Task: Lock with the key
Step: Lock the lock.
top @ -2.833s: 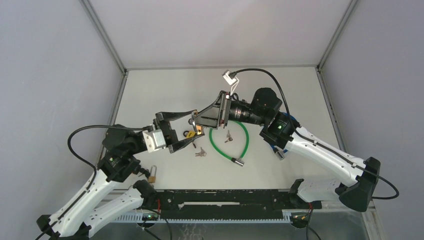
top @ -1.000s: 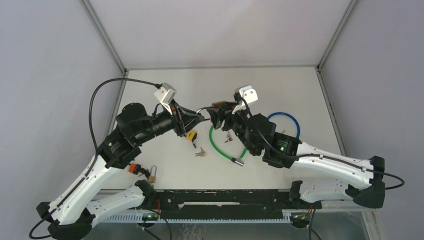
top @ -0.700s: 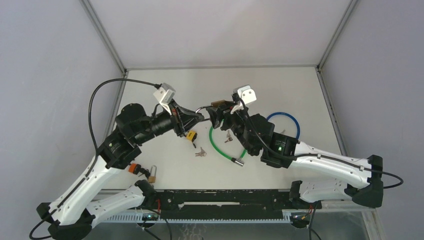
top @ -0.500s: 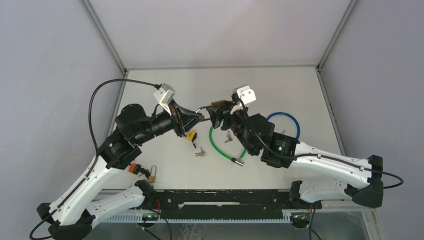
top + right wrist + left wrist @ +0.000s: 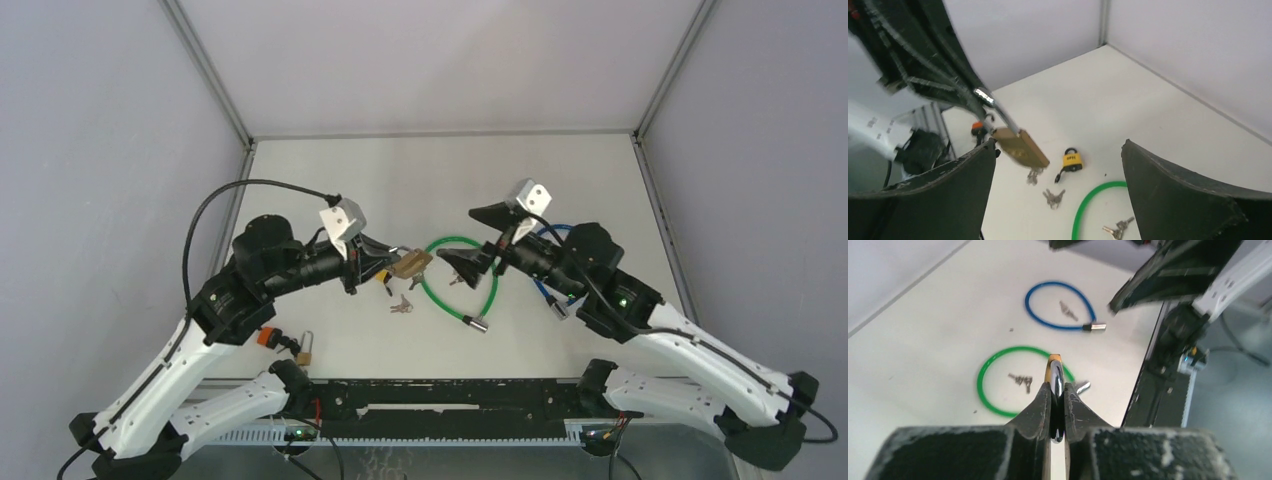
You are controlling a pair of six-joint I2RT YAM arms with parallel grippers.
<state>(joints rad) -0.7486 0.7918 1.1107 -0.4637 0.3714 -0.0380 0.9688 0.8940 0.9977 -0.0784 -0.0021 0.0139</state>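
My left gripper [image 5: 390, 259] is shut on the silver shackle of a brass padlock [image 5: 412, 264], which hangs above the table between the two arms. In the left wrist view the fingers [image 5: 1040, 405] pinch the shackle edge-on, with the brass body [image 5: 1053, 366] sticking out past them. A blurred bunch of keys [image 5: 1034, 175] seems to dangle from the padlock [image 5: 1020, 147]. To the padlock's right my right gripper [image 5: 474, 238] stands wide open and holds nothing, its jaws [image 5: 1058, 145] apart from the padlock.
On the table lie a yellow padlock [image 5: 1072, 160], a loose key bunch [image 5: 401, 304], and a green cable lock [image 5: 487, 287] looped around more keys [image 5: 457, 279]. A blue cable lock [image 5: 1058, 305] lies further right. A small brass padlock [image 5: 305, 350] sits by the left arm's base.
My right gripper has opened, let go of the brass padlock and drawn back to the right. My left arm has lowered slightly with the padlock still in its grip.
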